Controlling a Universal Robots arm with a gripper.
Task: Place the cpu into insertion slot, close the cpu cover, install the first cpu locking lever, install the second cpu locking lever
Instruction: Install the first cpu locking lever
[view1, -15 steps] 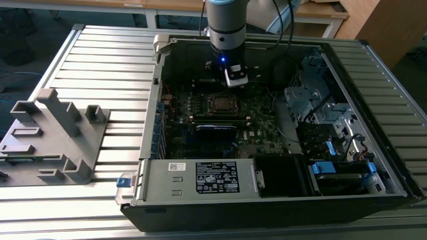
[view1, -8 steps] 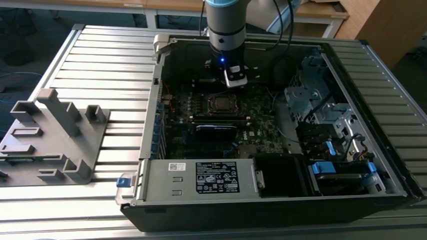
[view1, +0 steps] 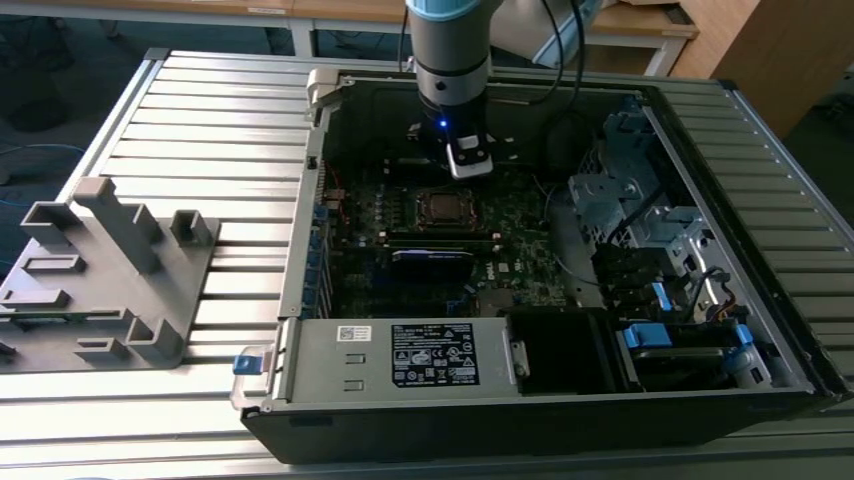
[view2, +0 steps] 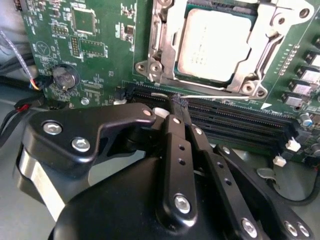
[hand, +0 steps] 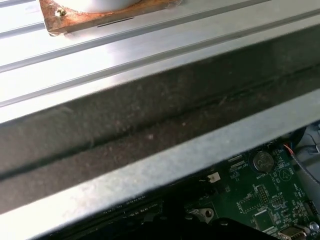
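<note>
The end effector (view2: 176, 102) hangs inside the open computer case (view1: 747, 110), just past the far edge of the insertion slot (view1: 445, 205) in the exterior view. In the second wrist view its black metal fingers (view2: 172, 150) are pressed together, with nothing big between them. A thin silver wire, which I think is a locking lever (view2: 220, 96), lies right at the tips, but I cannot tell if they pinch it.

The cpu (view2: 216, 44) already sits flat in the slot. It is a small square chip with a dull, pale metal face. The cpu cover (view2: 260, 55), a shiny silver frame with a big window, lies down around it. The slot is just ahead of the fingertips, across the long black memory slots (view2: 240, 122), which run side to side between them.

The motherboard (view2: 95, 45) is green and bumpy with tiny parts. The case stands on a ribbed metal worktop (view1: 200, 130).
</note>
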